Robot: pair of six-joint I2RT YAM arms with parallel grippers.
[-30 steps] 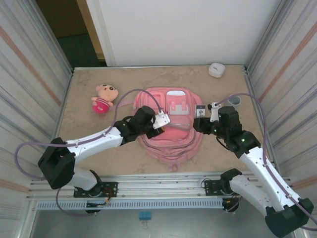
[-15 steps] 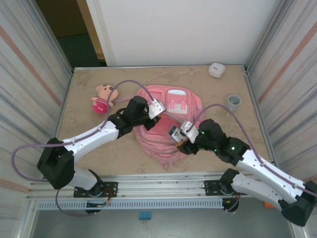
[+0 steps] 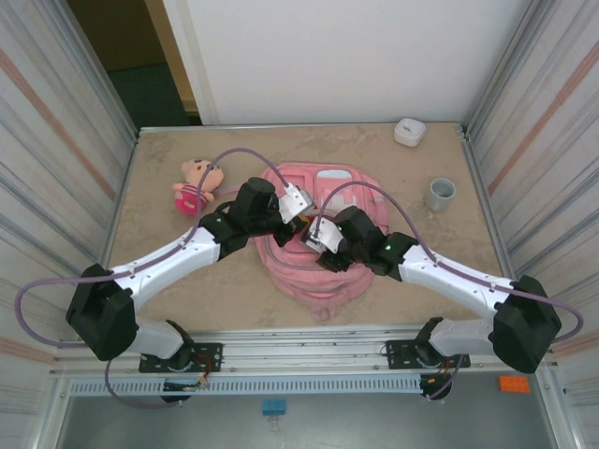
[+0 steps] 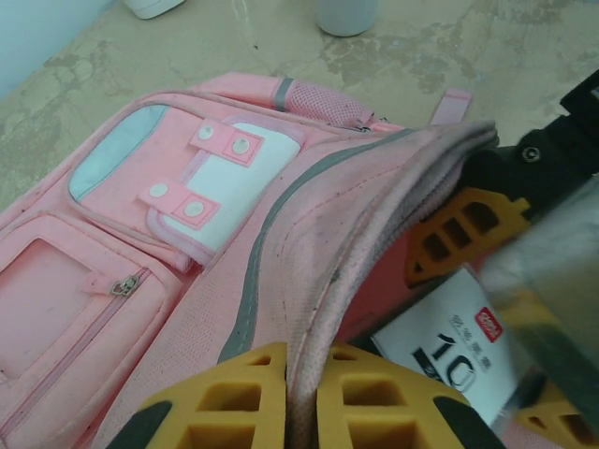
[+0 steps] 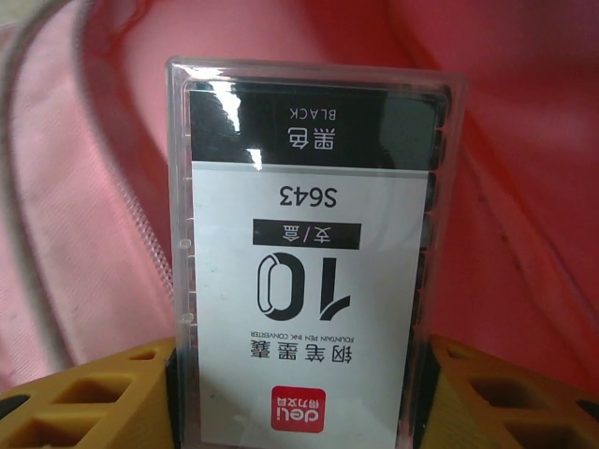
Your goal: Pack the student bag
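Student bag [image 3: 323, 276]: large pink fabric backpack.
Left gripper [image 4: 301, 388]: clamped on its flap edge.
Right gripper [image 5: 298, 398]: clamped on clear plastic pen box [image 5: 304, 234].

This looks like a robotics lab test cell: a beige stone-patterned table [image 3: 168, 159] boxed in by ribbed metal walls [image 3: 56, 140] at 9 and 3 o'clock and a white board [image 3: 337, 56] at 12. At 6 o'clock two robot arms [image 3: 168, 267] are bolted to a slotted aluminium rail [image 3: 309, 360]; the dark gap [image 3: 131, 47] at 11 may be a doorway.
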